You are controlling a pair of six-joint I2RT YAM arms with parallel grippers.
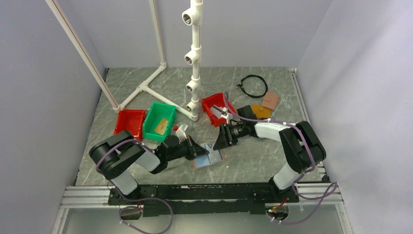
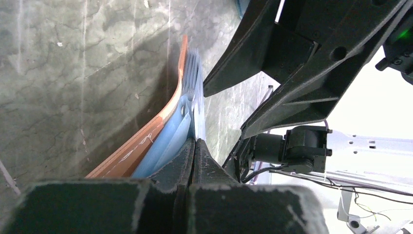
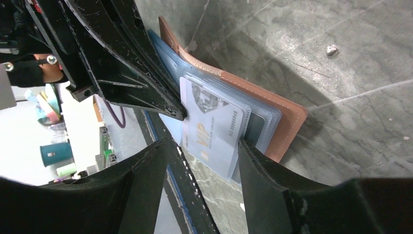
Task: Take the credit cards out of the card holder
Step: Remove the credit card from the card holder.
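- Pinkish-tan leather bifold card holder (image 1: 210,159) sits open on the grey marbled table (image 1: 253,163), between the two grippers
- Left gripper (image 2: 195,144) is clamped on the holder's blue edge, pinning it
- Right gripper (image 3: 204,146) is spread, fingers either side of the grey-white plastic VIP card (image 3: 214,122), no pinch yet
- Step in hand: pulling that card. Next move, I'd say: close on it and slide it straight out

The table top (image 1: 253,161) is dark grey-green stone with thin pale lines; plain pale purple walls (image 1: 44,97) stand left, far and right; a white pipe frame (image 1: 196,48) stands near the far wall; a silver metal rail (image 1: 83,197) runs along the near edge; the light is soft.
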